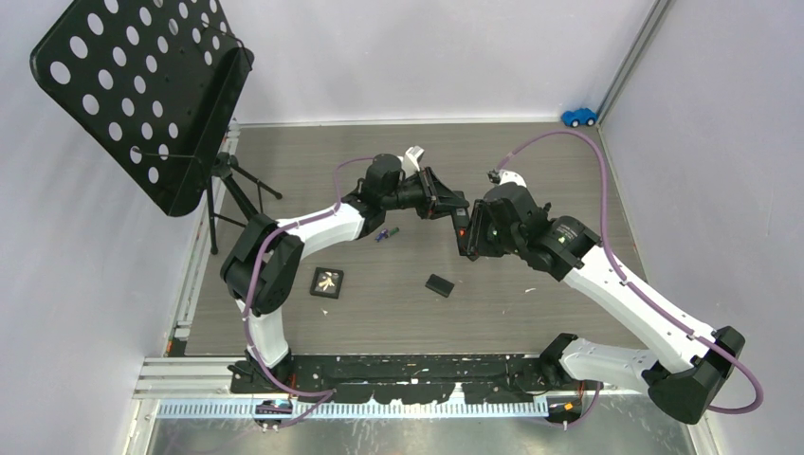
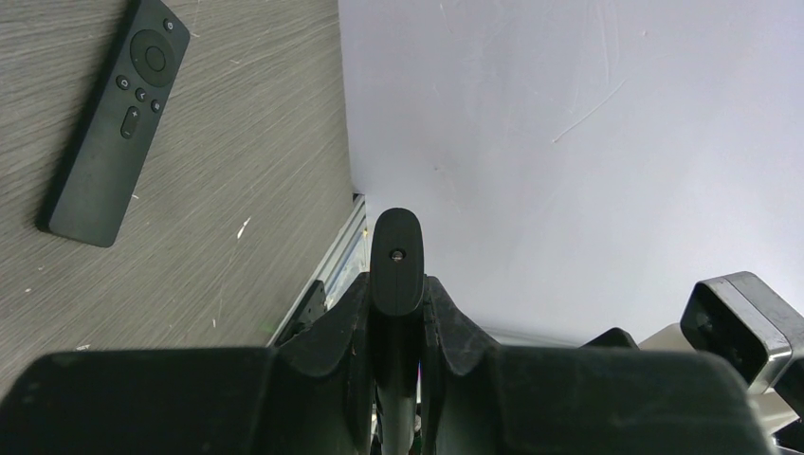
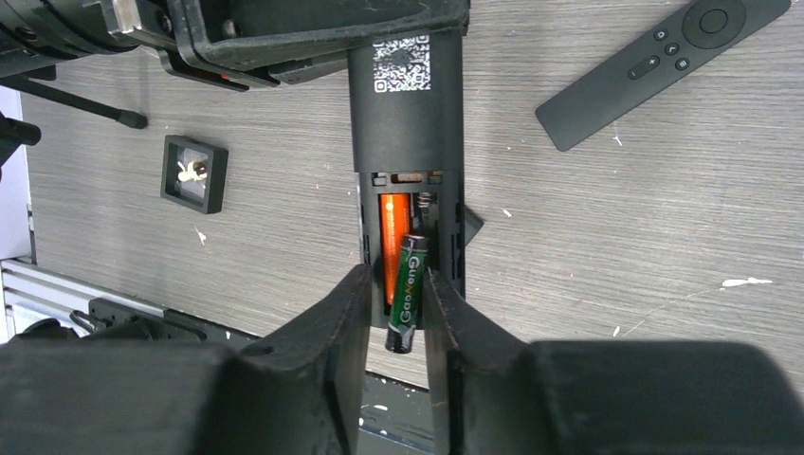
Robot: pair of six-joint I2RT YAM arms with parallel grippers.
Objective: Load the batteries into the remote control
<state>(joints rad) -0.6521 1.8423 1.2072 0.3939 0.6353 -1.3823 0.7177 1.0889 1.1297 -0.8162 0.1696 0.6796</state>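
My left gripper (image 2: 396, 284) is shut on the end of the black remote control (image 3: 406, 104) and holds it above the table. In the right wrist view the remote's back faces me, with a QR label and an open battery bay. An orange battery (image 3: 389, 242) lies seated in the bay. A dark green battery (image 3: 408, 289) lies askew beside it, its lower end sticking out past the remote's end. My right gripper (image 3: 396, 280) stands open around the green battery, with a gap on its left side. More batteries (image 1: 384, 234) lie on the table by the left arm.
A second black remote (image 3: 664, 62) lies buttons up on the table, also seen in the left wrist view (image 2: 104, 123). A small black cover plate (image 1: 439, 285) and a square black frame (image 1: 327, 282) lie nearer the bases. A perforated music stand (image 1: 142, 95) stands far left; a blue toy car (image 1: 578, 117) sits at the back.
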